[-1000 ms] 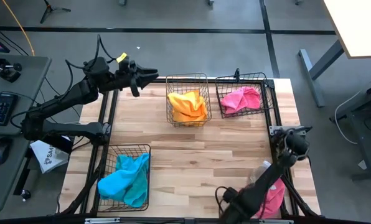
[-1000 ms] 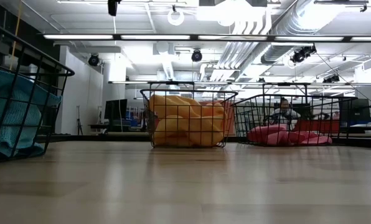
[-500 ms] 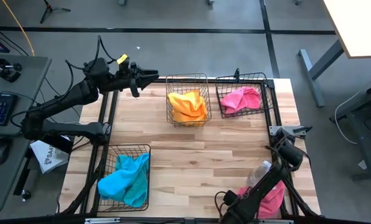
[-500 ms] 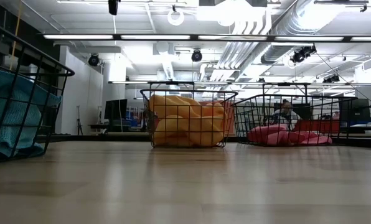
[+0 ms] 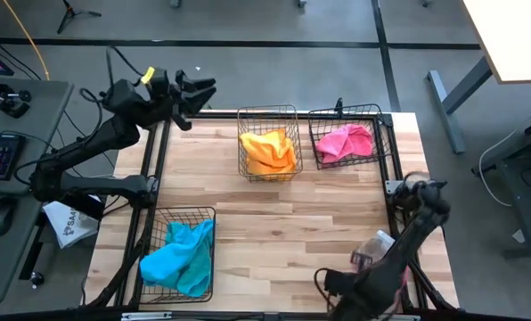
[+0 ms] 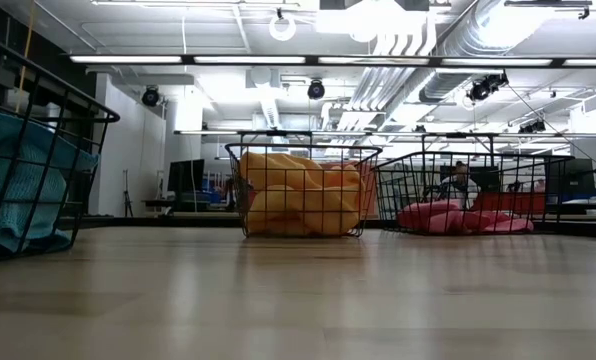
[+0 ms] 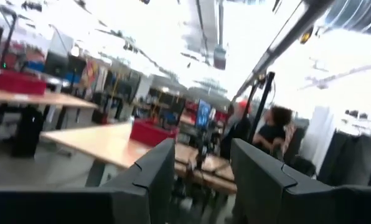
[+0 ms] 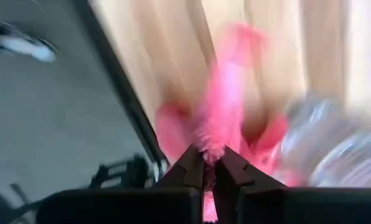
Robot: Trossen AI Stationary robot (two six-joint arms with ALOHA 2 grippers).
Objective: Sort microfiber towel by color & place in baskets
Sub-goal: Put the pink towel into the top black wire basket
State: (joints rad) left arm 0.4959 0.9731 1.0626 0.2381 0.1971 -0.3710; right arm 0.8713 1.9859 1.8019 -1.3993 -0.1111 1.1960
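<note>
A bright pink microfiber towel (image 8: pixel 220 106) lies at the table's near right corner, next to a clear plastic container (image 5: pixel 374 245). My right gripper (image 8: pixel 211 167) is shut on it; in the high view the arm hides most of this towel (image 5: pixel 401 278). Three wire baskets hold sorted towels: orange-yellow (image 5: pixel 268 150) and pink (image 5: pixel 344 143) at the far side, turquoise (image 5: pixel 178 259) at the near left. My left gripper (image 5: pixel 199 89) stands open above the table's far left edge, its fingers (image 7: pixel 154 174) with nothing between them. My right gripper pinches a raised ridge of the pink towel (image 8: pixel 215 143) between its two fingertips, coming from above and pointing down. The cloth runs up to the fingers in a narrow peak, and its spread part (image 8: pixel 173 124) still lies on the table. One layer or several, I cannot tell.
The black table frame (image 5: pixel 397 192) runs along the right edge beside my right arm, and the plastic container stands close to the gripped towel. Bare wood (image 5: pixel 283 223) lies open in the middle between the three baskets (image 6: pixel 303 190).
My right gripper has shut on the pink towel at the near right corner, and has risen a little. My left gripper has gone up and toward the table's far left, tipping upward, and stays open.
</note>
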